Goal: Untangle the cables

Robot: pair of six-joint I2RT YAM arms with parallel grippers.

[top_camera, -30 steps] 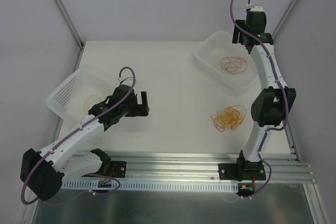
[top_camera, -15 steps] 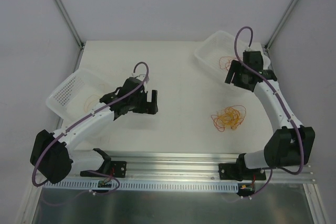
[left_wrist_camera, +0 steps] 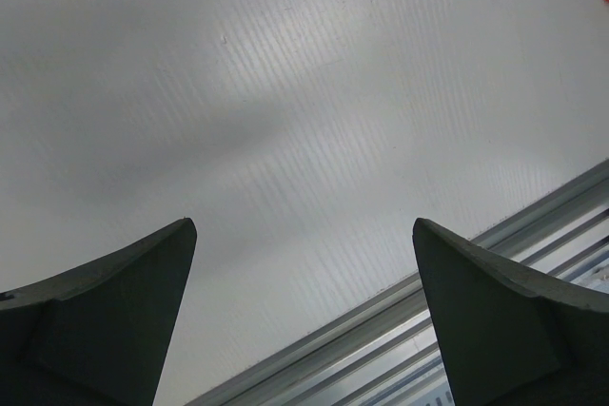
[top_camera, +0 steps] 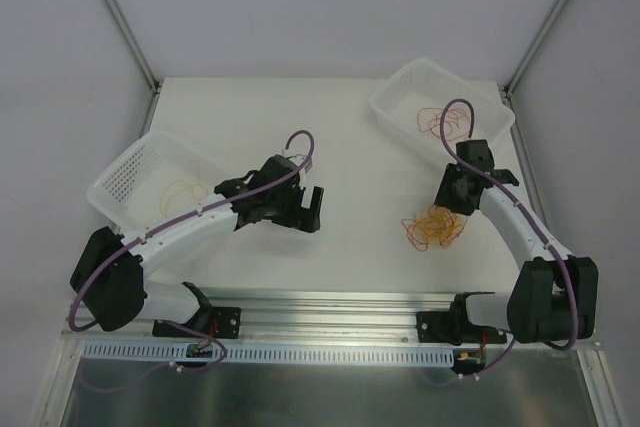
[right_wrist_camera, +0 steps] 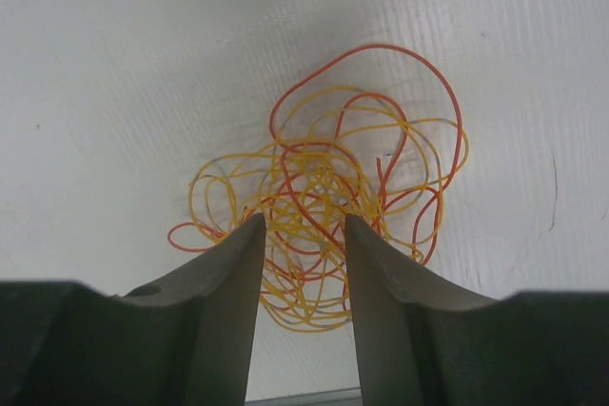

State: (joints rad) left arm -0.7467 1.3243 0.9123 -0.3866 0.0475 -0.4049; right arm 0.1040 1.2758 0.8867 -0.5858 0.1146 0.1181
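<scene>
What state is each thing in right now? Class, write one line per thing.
Cable pile: tangled, lying on the table.
Right fingers: open with a narrow gap, poised over the pile.
Left fingers: wide open, holding nothing.
Left basket: holds yellow strands.
Right basket: holds red-orange strands.

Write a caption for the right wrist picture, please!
Right gripper open above a tangle of yellow and red cables on the white table.

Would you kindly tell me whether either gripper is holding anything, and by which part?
Nothing is held. The left gripper is open over the table; the right gripper is open, aimed at the middle of the cable tangle.
</scene>
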